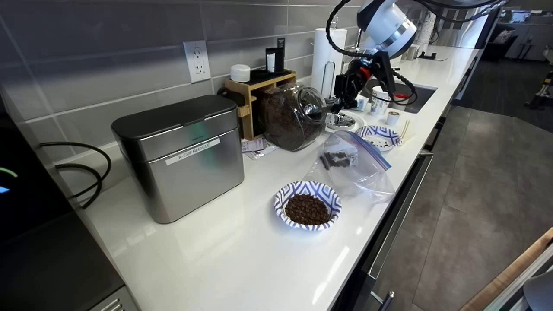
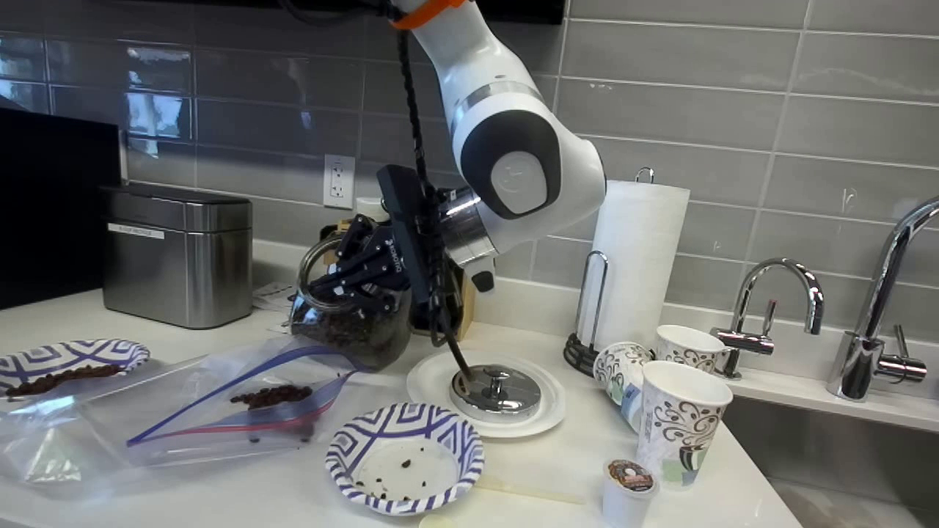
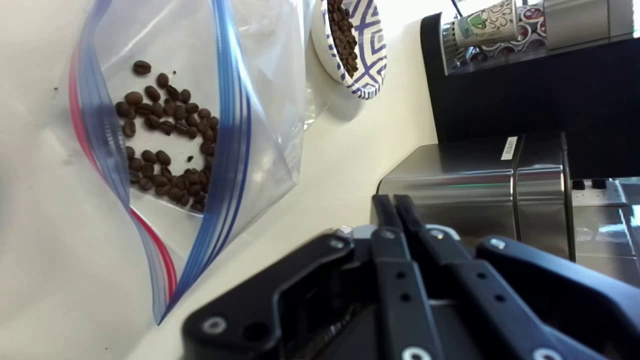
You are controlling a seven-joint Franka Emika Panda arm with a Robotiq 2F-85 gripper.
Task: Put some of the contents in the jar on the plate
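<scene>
The jar (image 1: 290,121) sits beside the box (image 1: 247,98), its lid (image 2: 496,394) lying apart, presumably for access to the beans (image 1: 278,119); the jaws, right at the jar, look pressed together, any hold unclear.

Arm (image 2: 572,172), white and rounded: black cap (image 2: 480,147), silver band (image 2: 490,97), orange strap (image 2: 428,15), braided black cable (image 2: 412,99). Tool (image 3: 393,200), black: silvery screws (image 3: 215,326), white lettering (image 2: 395,257).
</scene>
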